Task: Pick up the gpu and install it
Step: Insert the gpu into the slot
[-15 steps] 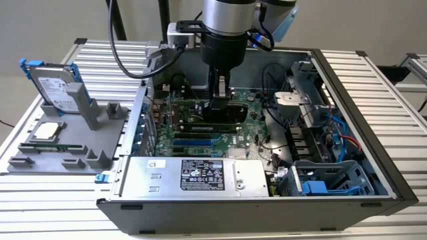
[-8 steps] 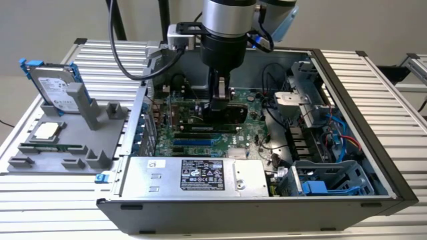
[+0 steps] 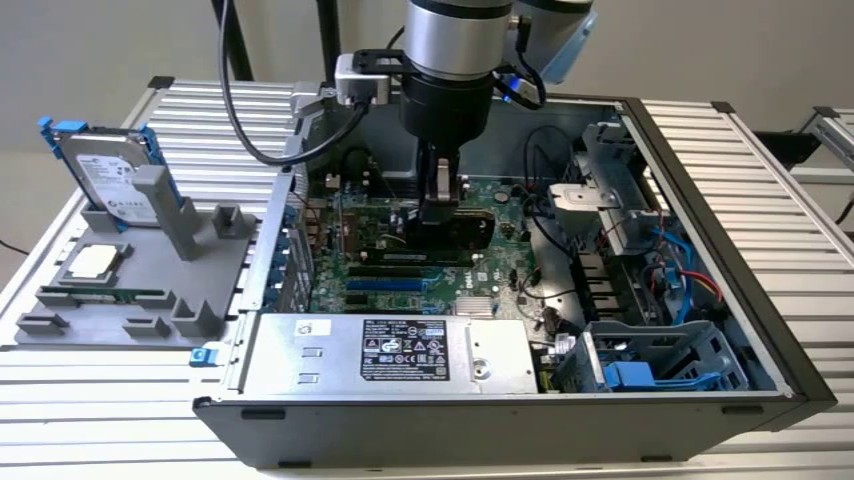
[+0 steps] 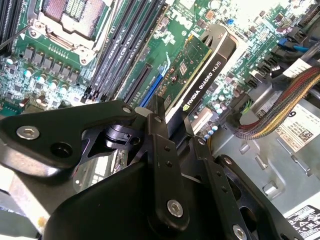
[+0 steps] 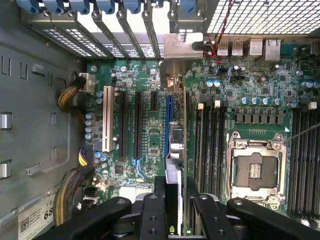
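Observation:
The gpu (image 3: pixel 463 233), a green card with a black cooler block, stands on edge over the green motherboard (image 3: pixel 514 265) inside the open computer case (image 3: pixel 747 300). My gripper (image 3: pixel 438 212) reaches straight down into the case and is shut on the card's upper edge. In the second wrist view the gpu (image 4: pixel 199 75) runs away from the gripper (image 4: pixel 172 127), beside a blue slot (image 4: pixel 150 95). In the first wrist view the gpu (image 5: pixel 175 150) shows edge-on along the blue slot (image 5: pixel 167 120), with its silver bracket (image 5: pixel 182 50) at the case's rear openings. I cannot tell whether the card is seated.
On the exterior view's left, a grey holder (image 3: pixel 80 320) carries a hard drive with blue rails (image 3: pixel 110 175), a memory stick (image 3: pixel 100 296) and a processor chip (image 3: pixel 91 262). In the case are the power supply (image 3: pixel 387 350), a drive cage (image 3: pixel 654 365), cable bundles (image 3: pixel 674 275) and an open processor socket (image 5: pixel 255 170).

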You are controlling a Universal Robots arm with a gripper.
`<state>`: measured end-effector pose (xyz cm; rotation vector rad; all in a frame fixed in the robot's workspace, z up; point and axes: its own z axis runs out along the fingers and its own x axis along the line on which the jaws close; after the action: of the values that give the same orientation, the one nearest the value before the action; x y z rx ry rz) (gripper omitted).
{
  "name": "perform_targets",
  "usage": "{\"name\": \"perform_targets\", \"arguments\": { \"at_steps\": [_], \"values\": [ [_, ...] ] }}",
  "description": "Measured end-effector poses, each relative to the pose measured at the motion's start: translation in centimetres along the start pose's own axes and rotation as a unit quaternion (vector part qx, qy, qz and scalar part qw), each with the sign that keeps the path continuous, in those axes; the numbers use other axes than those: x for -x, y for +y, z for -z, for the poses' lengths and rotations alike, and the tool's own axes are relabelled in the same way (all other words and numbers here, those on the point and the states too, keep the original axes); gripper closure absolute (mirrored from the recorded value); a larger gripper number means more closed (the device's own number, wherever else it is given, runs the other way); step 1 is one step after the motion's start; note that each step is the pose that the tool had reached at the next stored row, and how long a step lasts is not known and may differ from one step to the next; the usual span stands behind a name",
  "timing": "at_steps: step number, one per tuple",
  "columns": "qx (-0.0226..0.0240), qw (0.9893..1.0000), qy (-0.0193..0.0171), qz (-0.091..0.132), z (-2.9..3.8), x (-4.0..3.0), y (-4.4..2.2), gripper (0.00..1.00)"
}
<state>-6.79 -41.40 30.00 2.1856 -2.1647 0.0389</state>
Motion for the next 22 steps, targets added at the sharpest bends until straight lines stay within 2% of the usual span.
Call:
{"name": "perform_targets", "arguments": {
  "at_steps": [9,14,22],
  "values": [
    [0.0,1.0,0.0002,0.0,-0.24,0.02,-0.01,1.0],
    [0.0001,1.0,0.0023,0.0,-0.6,0.04,-0.02,1.0],
    [0.0,1.0,0.0024,0.0,-0.65,0.04,-0.02,1.0]
  ]
}}
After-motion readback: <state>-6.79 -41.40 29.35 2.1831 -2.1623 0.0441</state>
